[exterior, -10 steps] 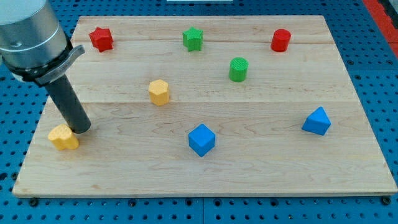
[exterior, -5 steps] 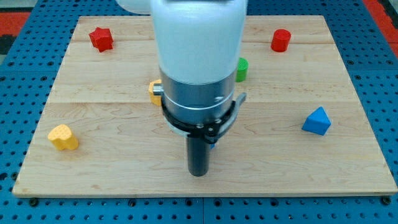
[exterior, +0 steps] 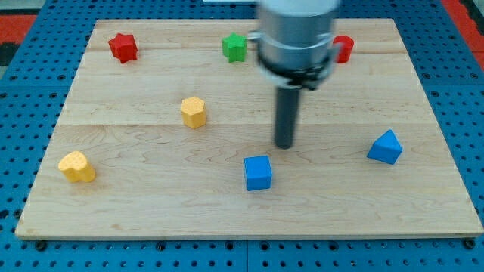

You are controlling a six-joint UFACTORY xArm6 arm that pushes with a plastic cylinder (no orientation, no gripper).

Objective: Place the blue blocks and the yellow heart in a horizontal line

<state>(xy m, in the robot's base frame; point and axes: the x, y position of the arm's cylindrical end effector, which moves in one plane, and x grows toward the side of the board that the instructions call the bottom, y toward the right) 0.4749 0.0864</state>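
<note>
Pale wood makes up the board (exterior: 151, 204), its planks running across the view with two seams showing as faint lines, and it lies on a blue pegboard surface (exterior: 30, 136) dotted with rows of holes; a strip of red shows at the view's top left and top right corners. My tip (exterior: 284, 145) stands on the bare wood a little right of the board's middle, the dark rod rising from it into the blurred grey housing of the arm. There are no jaws to open or close here, only the plain rod end. The blue cube (exterior: 258, 173) sits just below and to the left of my tip, near it but apart. The blue triangular block (exterior: 386, 146) lies well off toward the view's right, at about the tip's height in the view and somewhat higher than the cube. The yellow heart (exterior: 77, 166) rests near the board's left edge, far from both blue blocks and roughly level with the cube. A yellow hexagonal block (exterior: 193, 112) stands left of the rod, above the cube's row. Along the view's top, a red star-shaped block (exterior: 122, 47) sits at the left, a green star-shaped block (exterior: 234, 47) near the middle just beside the arm's housing, and a red block (exterior: 345, 47) peeks out from behind the housing on the right, its shape partly hidden.
</note>
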